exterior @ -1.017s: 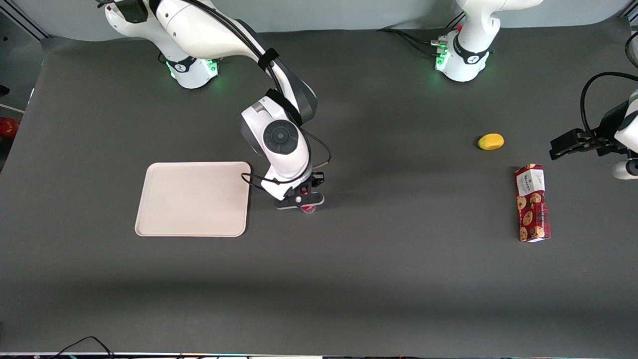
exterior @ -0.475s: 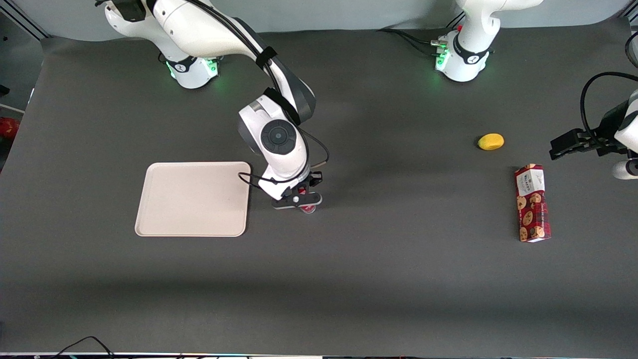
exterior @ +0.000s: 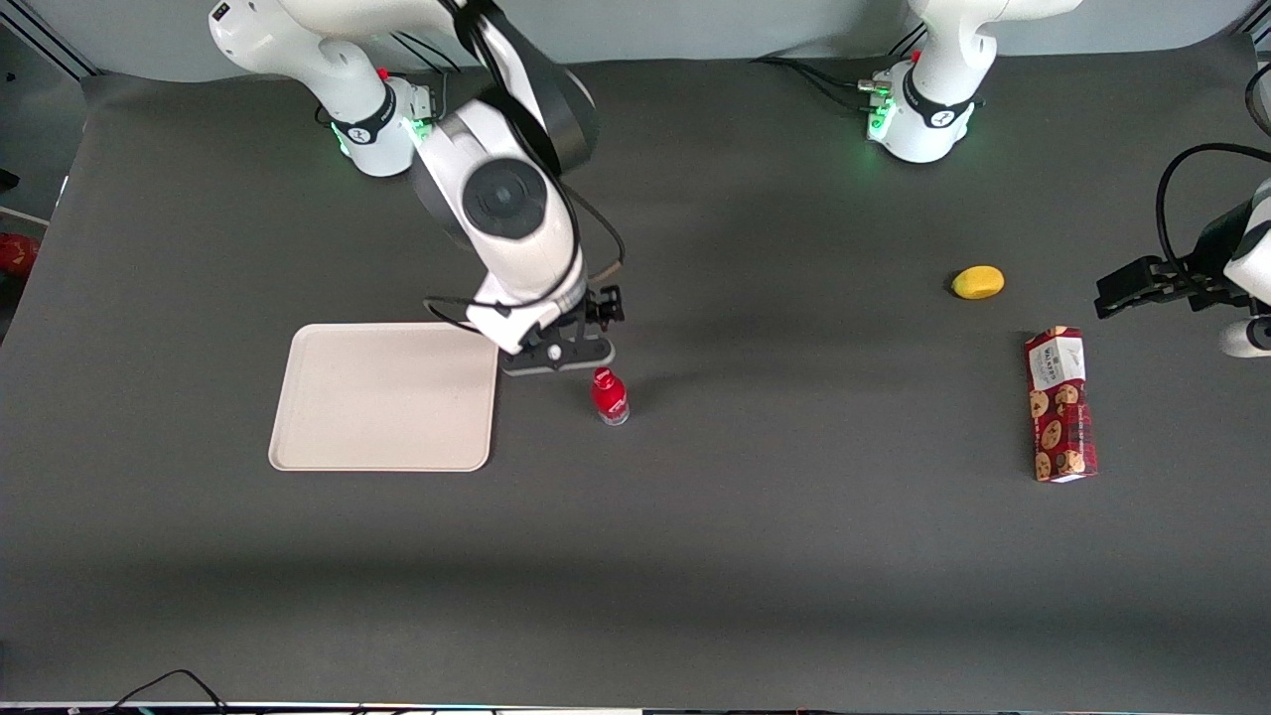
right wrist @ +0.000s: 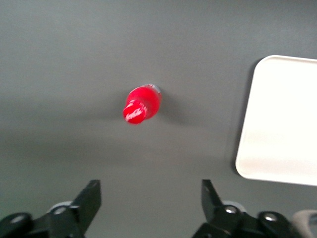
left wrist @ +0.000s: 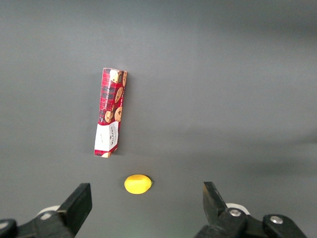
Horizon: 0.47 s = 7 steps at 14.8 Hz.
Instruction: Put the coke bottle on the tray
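Jaws spread wide and holding nothing, the gripper (exterior: 556, 356) hangs above the table in the front view, between the tray (exterior: 385, 395) and the upright coke bottle (exterior: 609, 396), which stands on the table just beside the tray, nothing on the tray. In the right wrist view, the gripper (right wrist: 148, 198) hangs over the coke bottle (right wrist: 141, 105) with the bare tray (right wrist: 280, 121) near it.

The tray (right wrist: 280, 121) runs off the right wrist picture's edge, only two rounded corners showing beside the spread jaws of the gripper (right wrist: 146, 199), whose base is cropped. The coke bottle (right wrist: 141, 104) lettering blurs.
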Motion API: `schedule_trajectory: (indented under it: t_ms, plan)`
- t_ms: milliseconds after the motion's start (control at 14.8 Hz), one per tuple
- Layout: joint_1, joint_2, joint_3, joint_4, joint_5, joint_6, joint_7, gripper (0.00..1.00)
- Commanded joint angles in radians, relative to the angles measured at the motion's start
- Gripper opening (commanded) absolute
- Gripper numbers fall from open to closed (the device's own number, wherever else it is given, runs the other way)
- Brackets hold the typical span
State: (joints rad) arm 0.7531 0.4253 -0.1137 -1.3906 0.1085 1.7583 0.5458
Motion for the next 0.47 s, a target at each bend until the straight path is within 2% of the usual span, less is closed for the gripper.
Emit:
schedule_trajectory:
  t_ms: [0, 136, 407]
  plan:
    - [0.003, -0.062, -0.001, 0.109, 0.019, -0.15, 0.006, 1.0]
    - [0.006, -0.069, 0.002, 0.203, 0.02, -0.258, 0.005, 1.0]
    - [0.003, -0.059, -0.003, 0.22, 0.043, -0.277, -0.004, 1.0]
